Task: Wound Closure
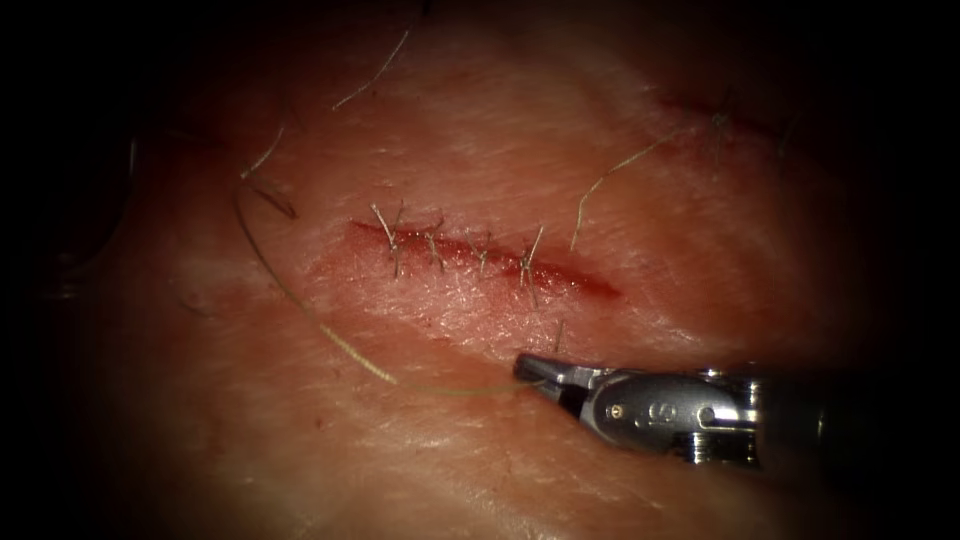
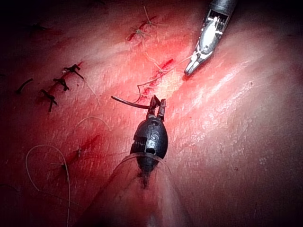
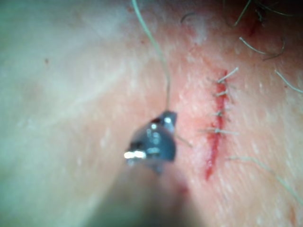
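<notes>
On the tissue [image 1: 700,200], the cut [image 1: 590,283] runs ten to four o'clock; at its six, your right tool [image 1: 530,370] is clamped on the thread [image 1: 300,300]. Your left tool [image 2: 157,106] grips the needle [image 2: 128,101] by one end, seemingly out of the tissue, its length pointing toward nine. Tug hard and the clamped thread may fray.
</notes>
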### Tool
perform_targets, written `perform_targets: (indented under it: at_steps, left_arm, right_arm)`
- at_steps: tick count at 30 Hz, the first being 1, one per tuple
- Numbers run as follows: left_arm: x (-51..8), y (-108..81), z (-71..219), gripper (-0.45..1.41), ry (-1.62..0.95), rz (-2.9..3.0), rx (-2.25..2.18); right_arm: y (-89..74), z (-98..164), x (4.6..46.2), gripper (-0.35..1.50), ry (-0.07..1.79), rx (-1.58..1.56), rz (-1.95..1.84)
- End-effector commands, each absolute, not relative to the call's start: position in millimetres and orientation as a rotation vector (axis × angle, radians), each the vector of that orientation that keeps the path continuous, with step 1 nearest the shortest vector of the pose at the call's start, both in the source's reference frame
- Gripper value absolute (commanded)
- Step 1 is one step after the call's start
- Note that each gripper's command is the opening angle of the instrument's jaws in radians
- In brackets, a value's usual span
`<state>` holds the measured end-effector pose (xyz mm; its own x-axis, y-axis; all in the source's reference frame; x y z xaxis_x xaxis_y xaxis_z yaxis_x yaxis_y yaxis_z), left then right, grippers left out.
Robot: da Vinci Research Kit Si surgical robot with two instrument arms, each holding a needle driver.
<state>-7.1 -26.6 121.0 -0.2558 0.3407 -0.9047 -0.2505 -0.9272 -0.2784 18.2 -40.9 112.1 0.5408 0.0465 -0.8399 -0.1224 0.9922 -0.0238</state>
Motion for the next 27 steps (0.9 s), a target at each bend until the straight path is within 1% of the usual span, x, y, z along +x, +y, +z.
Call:
perform_targets:
  at_steps: [1,5,9,27]
  left_arm:
    - [-7.6,-27.0,121.7,-0.45,-0.113,2.228,-1.637]
    - [-7.7,-27.0,121.8,-0.45,-0.112,2.228,-1.637]
    - [-7.8,-27.1,121.8,-0.45,-0.112,2.228,-1.639]
    - [-7.7,-27.8,121.5,-0.45,-0.114,2.229,-1.646]
  right_arm:
    - [-41.9,112.5,18.0,-0.35,0.991,-0.073,0.092]
    - [-43.3,111.5,16.9,-0.35,0.989,-0.071,0.080]
    - [-44.1,110.7,16.7,-0.35,0.990,-0.070,0.078]
    - [-47.0,108.4,17.8,-0.35,0.994,-0.061,0.057]
